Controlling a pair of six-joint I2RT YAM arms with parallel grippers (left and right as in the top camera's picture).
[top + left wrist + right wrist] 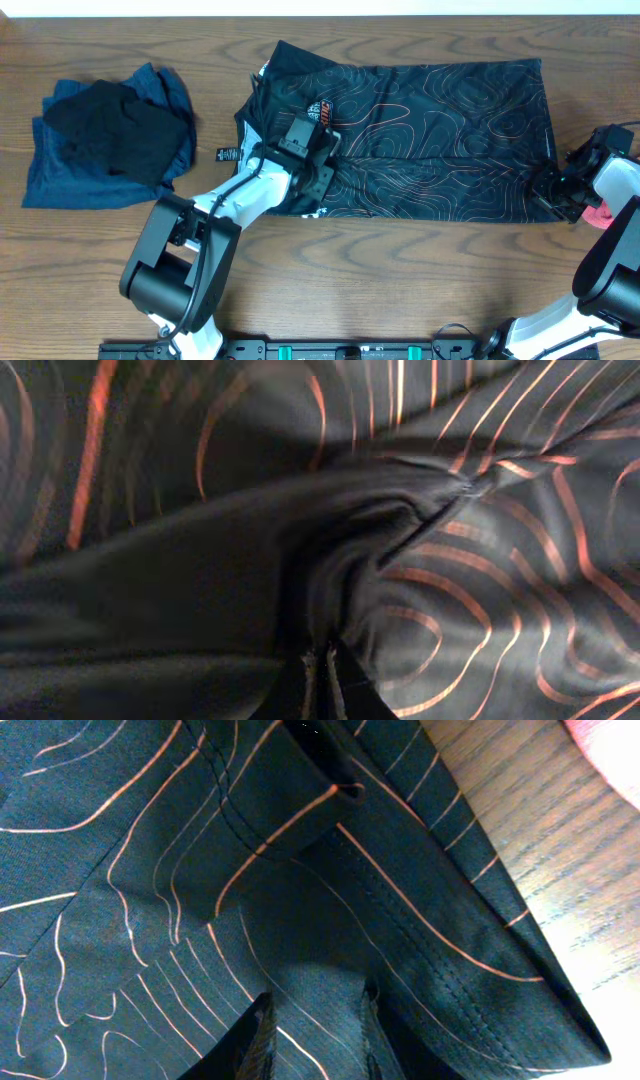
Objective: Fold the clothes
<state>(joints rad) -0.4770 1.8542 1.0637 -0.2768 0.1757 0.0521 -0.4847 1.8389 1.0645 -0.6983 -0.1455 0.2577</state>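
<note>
**Black shirt spread mid-table, a gripper at each end**

The large black sports shirt with thin orange contour lines [440,130] lies roughly flat as a wide rectangle, from the middle of the brown wooden table [400,280] towards its right side. Its far edge runs close to the table's back edge. A broad band of bare wood lies along its near edge. A narrower strip on its left separates it from a heap of blue and black garments [110,140]. A small black tag [226,154] lies in that strip.

The left gripper [318,170] sits on the shirt's left part. In the left wrist view it [322,685] has its fingers pressed together, with puckered cloth drawn in to them. The right gripper [550,188] is at the shirt's near right corner, beside the stitched hem. In the right wrist view it [318,1030] has a narrow gap with cloth lying across it. I cannot tell whether it is pinching that cloth.

A pink object [598,213] just beside the right arm is mostly hidden, and the frame corner cuts it off [610,740].

Count: one spread shirt, one heap of at least two garments, one tag, one pink object, two arms.
</note>
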